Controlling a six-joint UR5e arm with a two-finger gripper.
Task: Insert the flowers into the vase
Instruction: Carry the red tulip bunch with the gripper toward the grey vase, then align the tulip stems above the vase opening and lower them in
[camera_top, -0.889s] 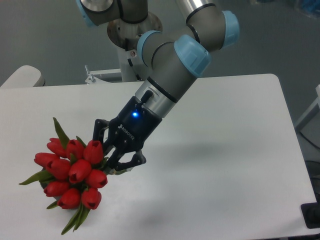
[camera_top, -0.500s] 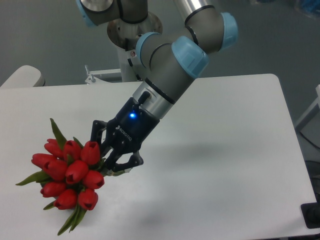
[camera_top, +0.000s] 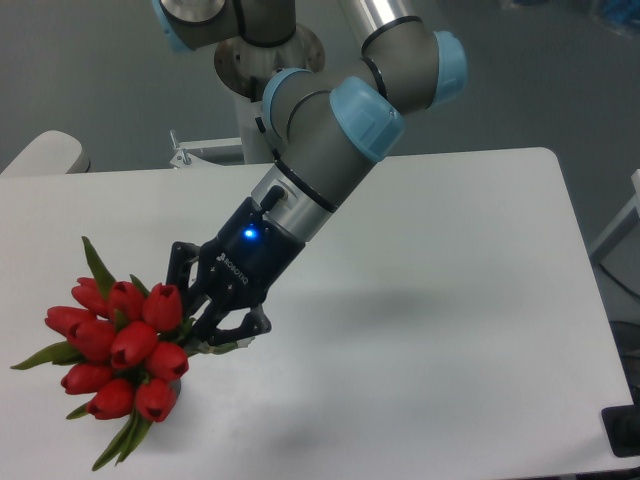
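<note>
You have the flowers (camera_top: 118, 345) in hand: the gripper (camera_top: 205, 322) is pinched on the bunch just behind the red heads, its dark fingers (camera_top: 232, 327) closed around what looks like the stems, though the heads hide the exact contact. The bunch hangs over the near left part of the white table (camera_top: 450, 300), heads toward the camera, leaves sticking out left and downward. From the soft shadow below, you seem to be carrying it clear of the surface.

So the pick-up looks done, and the insertion is all still ahead. The vase can barely be seen in this view; it is mostly hidden behind the tulip heads, with a dark grey sliver showing just right of the lowest ones. You will need to turn the stems downward and lower them in.
</note>
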